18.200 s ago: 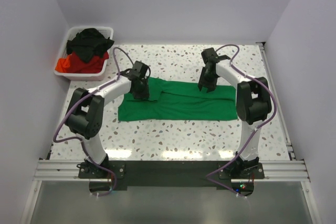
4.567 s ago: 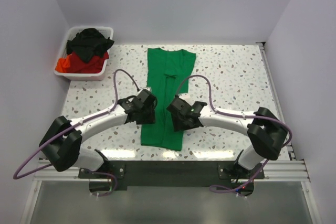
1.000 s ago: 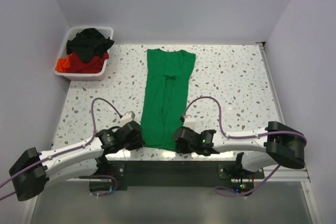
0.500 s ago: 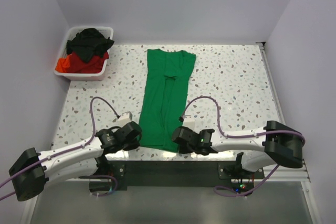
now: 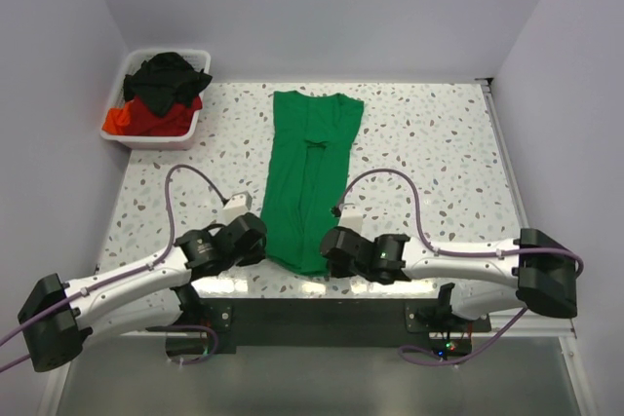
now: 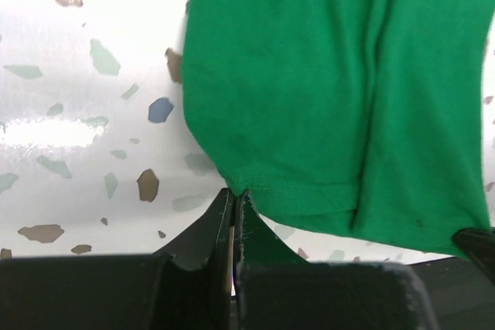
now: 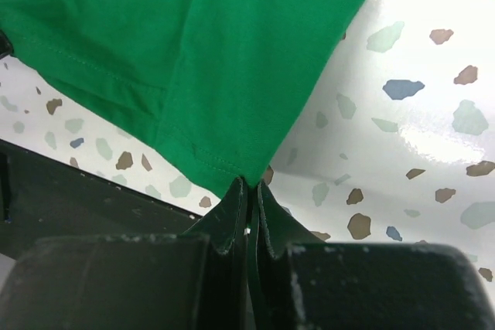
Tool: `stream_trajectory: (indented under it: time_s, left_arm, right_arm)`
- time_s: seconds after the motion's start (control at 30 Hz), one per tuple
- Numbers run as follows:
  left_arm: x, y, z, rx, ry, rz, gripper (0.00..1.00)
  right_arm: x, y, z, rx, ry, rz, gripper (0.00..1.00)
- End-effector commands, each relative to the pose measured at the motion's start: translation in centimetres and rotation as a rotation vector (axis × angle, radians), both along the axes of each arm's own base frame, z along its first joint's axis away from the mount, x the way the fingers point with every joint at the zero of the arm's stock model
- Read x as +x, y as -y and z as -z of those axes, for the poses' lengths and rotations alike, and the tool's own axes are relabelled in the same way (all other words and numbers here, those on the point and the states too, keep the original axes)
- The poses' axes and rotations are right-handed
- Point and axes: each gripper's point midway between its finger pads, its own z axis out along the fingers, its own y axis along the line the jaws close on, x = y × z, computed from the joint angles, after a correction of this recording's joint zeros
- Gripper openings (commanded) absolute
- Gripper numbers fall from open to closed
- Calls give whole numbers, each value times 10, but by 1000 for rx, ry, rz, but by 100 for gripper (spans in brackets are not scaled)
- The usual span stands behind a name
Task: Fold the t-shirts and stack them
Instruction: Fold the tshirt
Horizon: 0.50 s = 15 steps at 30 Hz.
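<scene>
Your left jaws are closed tight on the near left corner of the bright green short-sleeved fabric t-shirt, with the stitched hem pinched right at their tips. Your right jaws are closed the same way on the near right corner of that hem, and the green cloth fans away from them across the speckled surface.

From above, both arms reach in low from their bases, one on each side of the shirt's near end. The green t-shirt lies in a long narrow strip down the middle of the white speckled terrazzo-pattern bench. Its neckline end lies towards the far edge and its hem at the near edge, between the two sets of jaws. A lengthwise crease runs down the strip.

Well apart from it, in the far left corner, stands the white rectangular plastic bin. It holds a crumpled black fabric t-shirt heaped on top of a crumpled orange-red fabric t-shirt.
</scene>
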Motion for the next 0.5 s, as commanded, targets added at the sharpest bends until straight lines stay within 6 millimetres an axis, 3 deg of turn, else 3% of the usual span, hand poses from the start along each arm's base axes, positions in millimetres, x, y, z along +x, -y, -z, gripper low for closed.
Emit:
stream_trajectory:
  time_s: [0.0,0.2,0.47]
  left_arm:
    - [24,6,-36,1,111,-28,0]
    - [43,7,-68,-12,196,-88,0]
    - [65,15,-84,24,236,-155,0]
  right_arm:
    - [15,0,-30,11,95,32,0]
    - [32,12,-50,9,181,107,0]
    - [64,22,-73,-70,289,173,0]
